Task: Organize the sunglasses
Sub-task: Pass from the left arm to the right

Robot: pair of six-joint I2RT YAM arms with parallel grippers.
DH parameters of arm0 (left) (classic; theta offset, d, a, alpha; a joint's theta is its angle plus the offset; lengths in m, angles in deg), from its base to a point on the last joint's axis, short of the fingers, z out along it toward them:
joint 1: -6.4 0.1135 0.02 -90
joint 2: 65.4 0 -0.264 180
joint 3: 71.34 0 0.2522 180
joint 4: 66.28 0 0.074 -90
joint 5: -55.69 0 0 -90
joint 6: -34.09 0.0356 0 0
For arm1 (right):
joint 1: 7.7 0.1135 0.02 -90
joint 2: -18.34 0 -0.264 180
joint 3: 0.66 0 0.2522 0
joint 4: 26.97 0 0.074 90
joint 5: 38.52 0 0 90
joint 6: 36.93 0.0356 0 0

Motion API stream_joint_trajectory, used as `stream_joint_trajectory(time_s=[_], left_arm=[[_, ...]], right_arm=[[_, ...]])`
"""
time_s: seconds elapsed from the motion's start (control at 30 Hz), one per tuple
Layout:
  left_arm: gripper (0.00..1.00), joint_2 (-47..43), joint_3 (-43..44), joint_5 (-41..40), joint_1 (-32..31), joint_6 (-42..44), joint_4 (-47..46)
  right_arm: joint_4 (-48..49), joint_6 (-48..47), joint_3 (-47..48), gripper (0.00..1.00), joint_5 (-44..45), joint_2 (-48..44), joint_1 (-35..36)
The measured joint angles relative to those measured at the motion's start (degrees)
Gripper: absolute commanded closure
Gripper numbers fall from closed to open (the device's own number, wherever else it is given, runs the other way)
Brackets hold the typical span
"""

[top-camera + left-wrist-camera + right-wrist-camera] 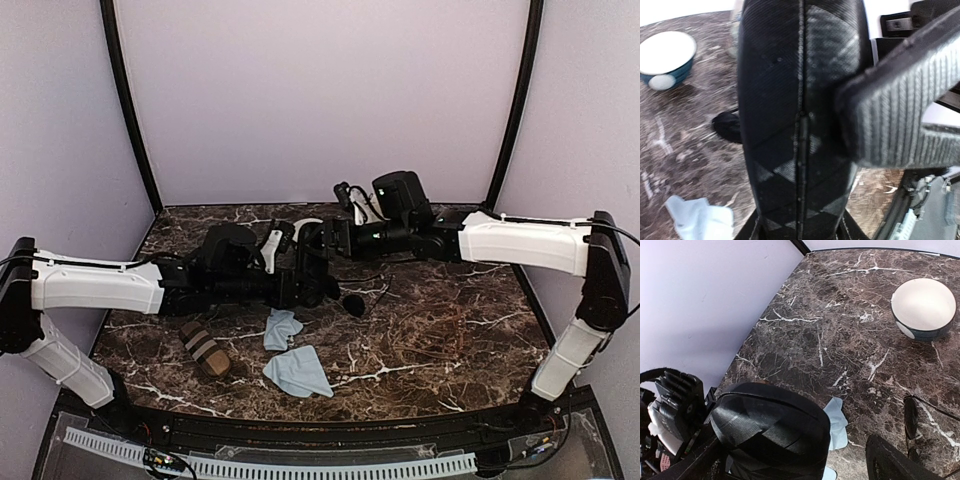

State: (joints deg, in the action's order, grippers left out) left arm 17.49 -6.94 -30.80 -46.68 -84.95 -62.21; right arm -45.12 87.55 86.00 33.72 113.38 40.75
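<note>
One pair of sunglasses (352,302) lies on the desk (450,320) just right of the black case (795,125). My left fingers (305,283) clamp that case; my right fingers (895,460), spread wide, are free and should reach down.

Robot test cell, laboratory type. A left arm (95,285) and a right arm (525,245), both white and black, are bolted at the near edge of a brown marble-patterned worktop (450,330). Plain lilac panels (320,100) enclose the left, far and right sides. Curved black poles (128,110) stand at the far corners. A white slotted cable duct (300,465) runs along the near edge. Household items lie on the worktop: a bowl (923,307) and pale blue cloths (298,372).
</note>
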Motion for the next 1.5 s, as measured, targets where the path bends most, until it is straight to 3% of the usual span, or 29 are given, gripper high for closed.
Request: stream_joint_trajectory(time_s=[0.3, 0.7, 0.73, 0.87, 0.97, 1.5], left_arm=[[1.00, 0.0, 0.0, -5.2, -0.6, 0.1, 3.4], [1.00, 0.0, 0.0, -6.8, -0.8, 0.8, 4.4], [1.00, 0.0, 0.0, -6.8, -0.8, 0.8, 4.4], [1.00, 0.0, 0.0, -6.8, -0.9, 0.9, 4.6], [1.00, 0.0, 0.0, -7.2, -0.9, 1.0, 4.7], [1.00, -7.3, -10.6, -7.2, -1.2, 6.4, -2.7]], right_arm=[[-1.2, 1.4, 2.6, 0.16, 7.4, 2.7, 3.8], [-1.9, 1.2, 3.2, 0.41, 9.7, 3.8, 5.5], [-2.0, 1.1, 3.2, 0.41, 10.0, 3.8, 5.5], [-2.2, 0.8, 3.2, 0.18, 10.4, 3.8, 5.5], [-2.3, 0.0, 3.2, 0.10, 10.4, 3.8, 5.5], [6.0, -2.0, -8.0, 0.06, -0.9, -7.2, -0.7]])
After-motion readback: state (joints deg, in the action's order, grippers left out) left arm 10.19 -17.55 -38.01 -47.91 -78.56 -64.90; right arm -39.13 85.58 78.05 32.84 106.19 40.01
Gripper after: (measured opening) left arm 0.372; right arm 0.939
